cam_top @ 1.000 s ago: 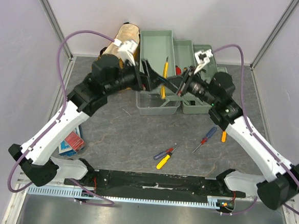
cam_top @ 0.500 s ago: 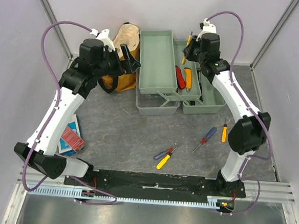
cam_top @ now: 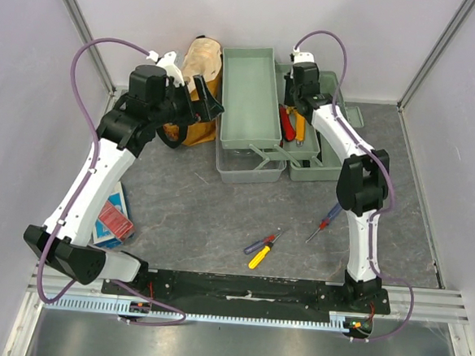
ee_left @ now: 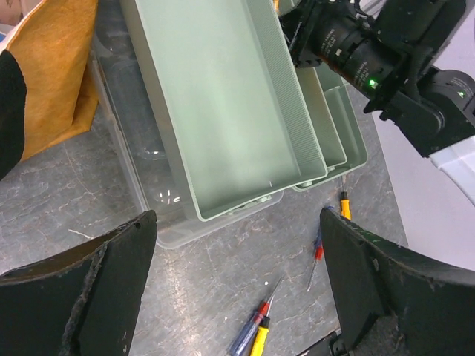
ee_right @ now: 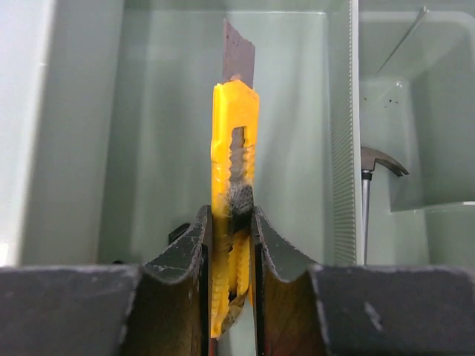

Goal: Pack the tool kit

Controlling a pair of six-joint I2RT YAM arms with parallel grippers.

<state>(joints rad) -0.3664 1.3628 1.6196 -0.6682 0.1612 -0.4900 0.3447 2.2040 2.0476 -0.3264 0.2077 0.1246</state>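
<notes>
The pale grey-green toolbox (cam_top: 250, 97) stands open at the back with its trays fanned out. My right gripper (cam_top: 290, 96) hangs over the middle tray (ee_right: 148, 148), shut on a yellow utility knife (ee_right: 234, 185) with its blade out. Red- and orange-handled tools (cam_top: 294, 125) lie in that tray. A hammer (ee_right: 367, 193) lies in the right compartment. My left gripper (cam_top: 210, 99) is open and empty, raised left of the toolbox (ee_left: 223, 96). Four screwdrivers remain on the table: a blue-red and a yellow one together (cam_top: 261, 249), a red-blue one (cam_top: 326, 221), and an orange one.
A mustard-yellow bag (cam_top: 198, 61) stands behind the left gripper. A red-blue booklet (cam_top: 112, 218) lies by the left arm. An orange screwdriver (ee_left: 344, 205) shows in the left wrist view; the right arm (cam_top: 359, 186) hides it from above.
Both arms have pulled back from the toolbox's middle. My right gripper swung to the back with the knife and now sits over the middle tray. My left gripper moved left, toward the bag.
</notes>
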